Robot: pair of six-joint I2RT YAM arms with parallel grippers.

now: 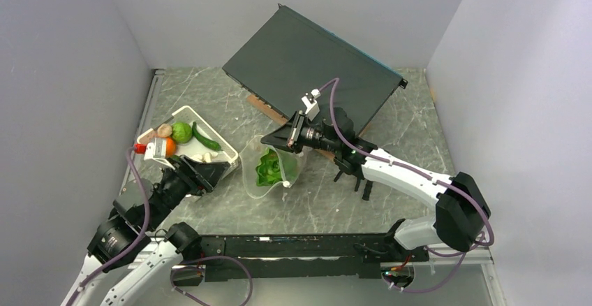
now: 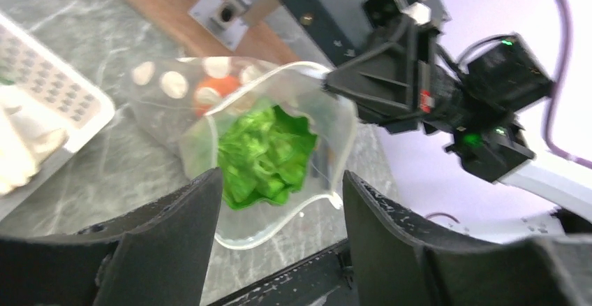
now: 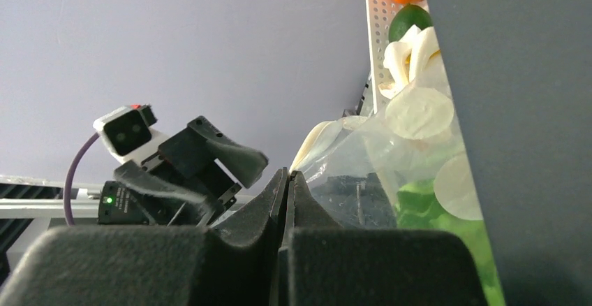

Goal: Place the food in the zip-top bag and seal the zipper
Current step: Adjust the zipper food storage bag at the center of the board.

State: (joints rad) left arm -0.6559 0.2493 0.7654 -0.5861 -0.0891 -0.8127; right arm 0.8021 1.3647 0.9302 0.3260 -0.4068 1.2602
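Honestly, you're maybe a third of the way in. Off to the left of your left jaws, the white perforated basket (image 2: 63,89) still holds most of the food: a glossy orange (image 1: 169,146), a round green fruit (image 1: 182,132), a slim dark green chili pepper (image 1: 206,139) and some pale, lumpy mushrooms (image 1: 203,157). All of that has to travel over.

The left gripper (image 2: 279,180) has its jaws spread wide with nothing in them, and they sit high over the grey marbled desk. Straight ahead of them is the zip-top bag (image 2: 167,89), thin floppy clear plastic with white dots. Its mouth gapes toward you, and the frilly bright lettuce (image 2: 265,156) is already stuffed inside. Something orange-red shows through the dotted side, but I can't tell what it is.

The zipper (image 2: 279,75) is that stiffer whitish rim around the mouth, and it's wide open, so sealing isn't even started.

On the far side of the bag, the right gripper (image 3: 288,177) has its jaws pressed together. As far as I can judge, they're pinching the bag's rim and propping the mouth up for you.
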